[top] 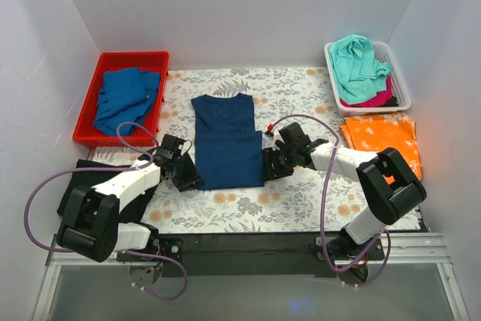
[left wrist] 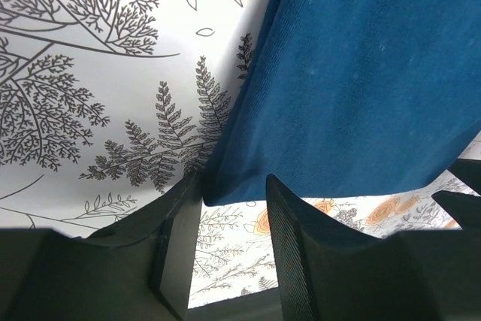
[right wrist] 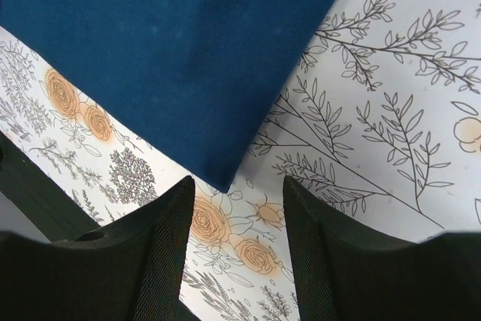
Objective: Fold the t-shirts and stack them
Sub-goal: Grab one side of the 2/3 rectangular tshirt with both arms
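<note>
At the centre of the floral table cover (top: 285, 88), the navy blue t-shirt (top: 225, 140) lies flat. Its sleeves are turned in, giving a tall, narrow panel with the collar at the far end and the hem nearest my bases. The cloth is plain and smooth; no print faces up.

My left gripper (left wrist: 234, 188) sits at the near left hem corner. The jaws stand apart, and the corner tip lies just at the inner face of one finger (left wrist: 180, 223). My right gripper (right wrist: 239, 184) sits at the near right hem corner. Its jaws also stand apart, and the corner points into the gap without touching either finger.

Edges and clearance:
- Bare cover shows on both long sides of the shirt and between the hem and the near table edge.
- Far left: red bin (top: 131, 56) holding mid-blue shirts (top: 124, 99).
- Far right: white basket (top: 402, 84) holding a teal shirt (top: 357, 62) over a pink one (top: 372, 99).
- Just in front of the basket: orange shirt (top: 379, 137), flat.
- Beneath my left arm: black cloth (top: 94, 165).
</note>
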{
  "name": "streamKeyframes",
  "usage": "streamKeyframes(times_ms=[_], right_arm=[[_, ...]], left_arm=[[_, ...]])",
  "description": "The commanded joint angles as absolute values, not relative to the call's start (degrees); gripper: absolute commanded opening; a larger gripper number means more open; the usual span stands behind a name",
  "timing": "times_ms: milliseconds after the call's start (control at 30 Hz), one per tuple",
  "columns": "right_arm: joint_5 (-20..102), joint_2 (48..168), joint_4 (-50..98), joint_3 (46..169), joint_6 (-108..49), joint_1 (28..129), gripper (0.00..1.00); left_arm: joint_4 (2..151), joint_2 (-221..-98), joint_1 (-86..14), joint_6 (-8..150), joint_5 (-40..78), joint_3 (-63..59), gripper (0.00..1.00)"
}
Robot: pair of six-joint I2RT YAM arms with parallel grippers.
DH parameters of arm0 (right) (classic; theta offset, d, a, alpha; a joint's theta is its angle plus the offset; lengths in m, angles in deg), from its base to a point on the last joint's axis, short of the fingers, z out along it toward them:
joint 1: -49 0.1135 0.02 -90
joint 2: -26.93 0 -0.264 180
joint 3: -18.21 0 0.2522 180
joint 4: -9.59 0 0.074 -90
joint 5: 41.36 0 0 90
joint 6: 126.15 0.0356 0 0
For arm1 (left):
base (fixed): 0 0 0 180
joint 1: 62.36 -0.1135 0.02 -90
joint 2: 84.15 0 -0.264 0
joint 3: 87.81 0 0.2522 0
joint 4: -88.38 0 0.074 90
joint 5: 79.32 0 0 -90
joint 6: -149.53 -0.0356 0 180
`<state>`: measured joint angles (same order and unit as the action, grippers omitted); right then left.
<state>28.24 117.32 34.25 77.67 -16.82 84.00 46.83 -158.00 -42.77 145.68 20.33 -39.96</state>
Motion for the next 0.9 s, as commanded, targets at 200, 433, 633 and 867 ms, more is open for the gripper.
streamKeyframes(times_ms=[200,433,633,867], right_arm=[[24.21,119.74,29.16,75.75,-15.23,84.50,0.52],[22.10,121.67,29.15,76.53,-15.06,85.47,0.52],[21.66,123.61,31.79,78.12,-16.02,85.82,0.19],[24.47,122.12,36.44,78.73,-17.60,85.82,0.01]], left_arm=[[48.34,-157.80,-43.02,145.58,19.47,-41.44,0.30],[49.49,-158.77,-43.02,146.63,23.86,-42.23,0.27],[49.22,-158.77,-43.02,146.46,25.10,-42.76,0.08],[47.12,-156.40,-43.02,146.54,25.01,-43.02,0.00]])
